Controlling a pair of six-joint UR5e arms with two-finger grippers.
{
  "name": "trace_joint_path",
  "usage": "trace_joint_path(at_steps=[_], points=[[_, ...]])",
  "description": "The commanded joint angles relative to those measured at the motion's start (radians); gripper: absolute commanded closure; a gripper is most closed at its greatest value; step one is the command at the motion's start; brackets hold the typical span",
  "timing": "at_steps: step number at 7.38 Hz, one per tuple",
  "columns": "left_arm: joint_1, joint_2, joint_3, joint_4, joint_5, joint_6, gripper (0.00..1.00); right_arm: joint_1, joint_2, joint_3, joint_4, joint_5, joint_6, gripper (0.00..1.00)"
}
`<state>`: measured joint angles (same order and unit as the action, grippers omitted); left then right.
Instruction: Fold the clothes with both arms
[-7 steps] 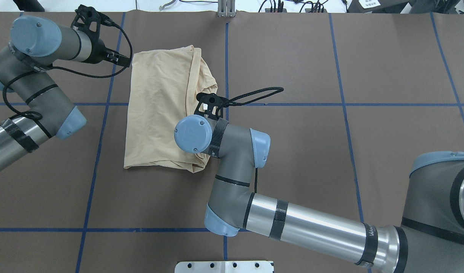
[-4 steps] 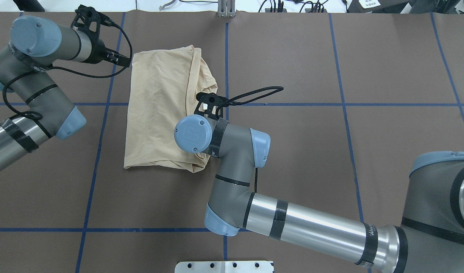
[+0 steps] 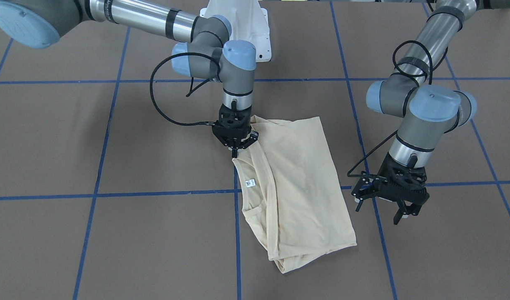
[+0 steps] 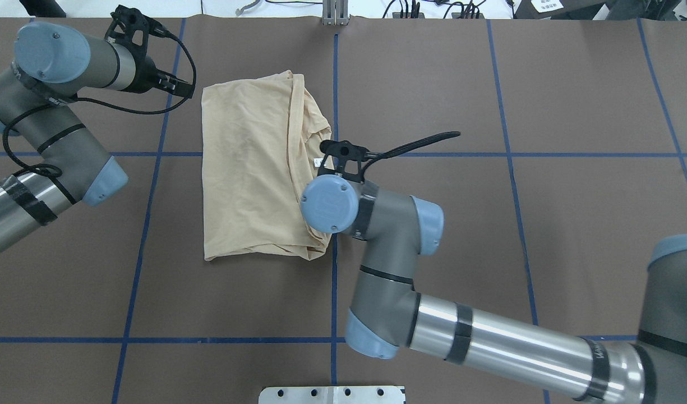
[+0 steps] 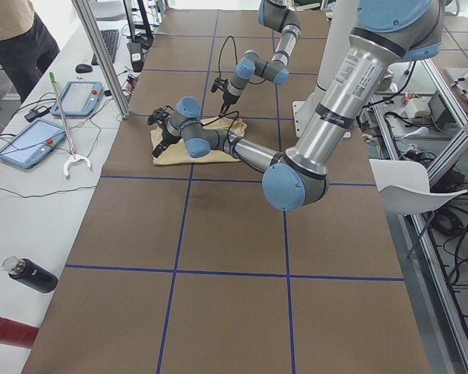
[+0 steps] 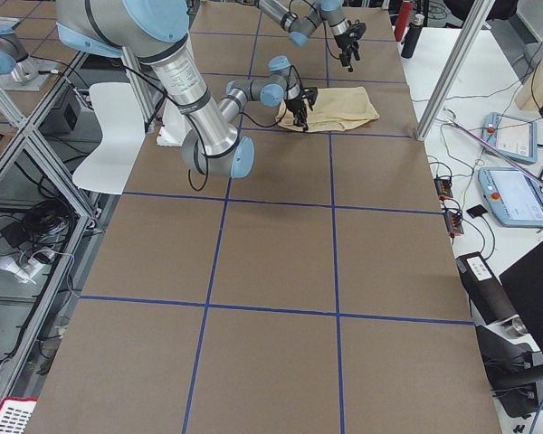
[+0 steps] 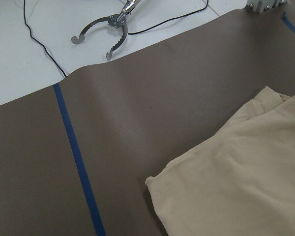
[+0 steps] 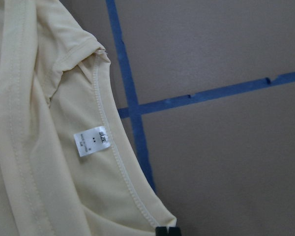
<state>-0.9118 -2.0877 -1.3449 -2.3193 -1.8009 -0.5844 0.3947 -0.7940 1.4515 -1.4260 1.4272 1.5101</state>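
Observation:
The cream-yellow shirt (image 4: 253,168) lies folded on the brown table, print hidden; it also shows in the front view (image 3: 309,175). Its white neck label (image 3: 250,182) faces up by the collar and shows in the right wrist view (image 8: 92,142). My right gripper (image 3: 237,146) points straight down and is shut on the shirt's edge by the collar; its fingertips (image 8: 167,231) pinch the neckline. In the overhead view the wrist hides it. My left gripper (image 3: 379,210) is open and empty, hovering beside the shirt's far-left corner (image 7: 157,182), not touching it.
Blue tape lines (image 4: 335,84) grid the table. The white pedestal base (image 3: 238,25) stands behind the shirt. A metal plate (image 4: 332,394) sits at the near edge. Metal tongs (image 7: 108,27) lie past the table's far edge. Tablets (image 5: 31,140) lie on the side bench.
My right arm has moved to the right and dragged the shirt with it, so the shirt lies further right. The left arm has not moved.

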Motion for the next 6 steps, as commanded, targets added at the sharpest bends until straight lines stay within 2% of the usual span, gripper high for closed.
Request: trace_joint_path(at_steps=[1,2,5,6], points=[[0.001,0.000,0.000,0.000,-0.002,0.000,0.00,-0.029,-0.254,0.299,0.001,-0.013,-0.001,1.00],[0.001,0.000,0.000,0.000,-0.002,0.000,0.00,-0.093,-0.328,0.388,-0.001,-0.068,0.011,1.00],[0.001,0.000,0.000,0.000,-0.002,0.000,0.00,-0.157,-0.340,0.423,-0.048,-0.119,0.075,1.00],[0.001,0.000,0.000,0.000,-0.002,0.000,0.00,-0.163,-0.341,0.420,-0.048,-0.119,0.062,0.01]])
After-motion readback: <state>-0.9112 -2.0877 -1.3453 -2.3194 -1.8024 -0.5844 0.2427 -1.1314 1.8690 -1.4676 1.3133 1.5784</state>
